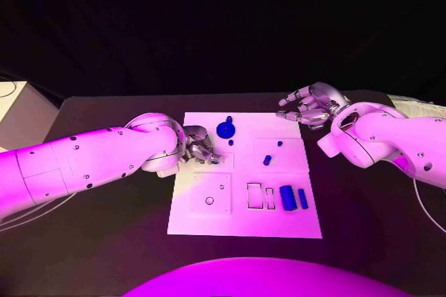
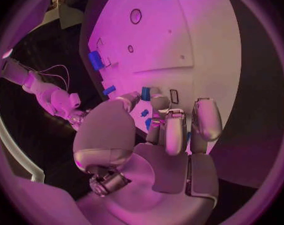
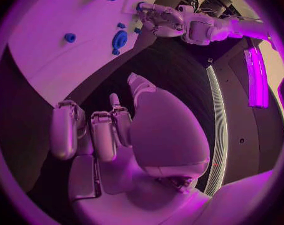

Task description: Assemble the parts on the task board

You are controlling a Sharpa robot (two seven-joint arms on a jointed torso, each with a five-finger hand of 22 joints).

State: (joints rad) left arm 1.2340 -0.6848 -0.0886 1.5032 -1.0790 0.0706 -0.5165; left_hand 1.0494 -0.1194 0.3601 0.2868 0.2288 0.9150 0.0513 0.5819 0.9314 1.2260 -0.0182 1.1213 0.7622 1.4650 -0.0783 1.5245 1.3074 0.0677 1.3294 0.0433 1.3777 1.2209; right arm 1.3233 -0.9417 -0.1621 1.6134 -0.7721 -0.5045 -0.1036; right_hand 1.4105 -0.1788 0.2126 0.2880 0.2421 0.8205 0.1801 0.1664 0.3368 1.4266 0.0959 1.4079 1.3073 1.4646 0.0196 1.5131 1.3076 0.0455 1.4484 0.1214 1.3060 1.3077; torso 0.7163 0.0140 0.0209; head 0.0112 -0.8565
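Observation:
The white task board (image 1: pixel 243 220) lies in the middle of the black table. My left hand (image 1: pixel 198 149) hovers over the board's left edge with its fingers curled, and a small blue part (image 2: pixel 146 93) sits pinched between thumb and fingertip. A round blue part (image 1: pixel 226 127) stands at the board's far end, with a tiny blue piece (image 1: pixel 231 142) just in front of it. A short blue peg (image 1: pixel 267 160) stands mid-board, and two blue blocks (image 1: pixel 287 198) lie at the near right. My right hand (image 1: pixel 311 105) hangs beyond the far right corner, empty, with its fingers apart.
Empty outlined slots (image 1: pixel 254 195) lie beside the blue blocks, and a round hole (image 1: pixel 209 200) sits in the board's near left square. Bare black table (image 1: pixel 111 232) surrounds the board. A pale object (image 1: pixel 19 110) stands at the far left edge.

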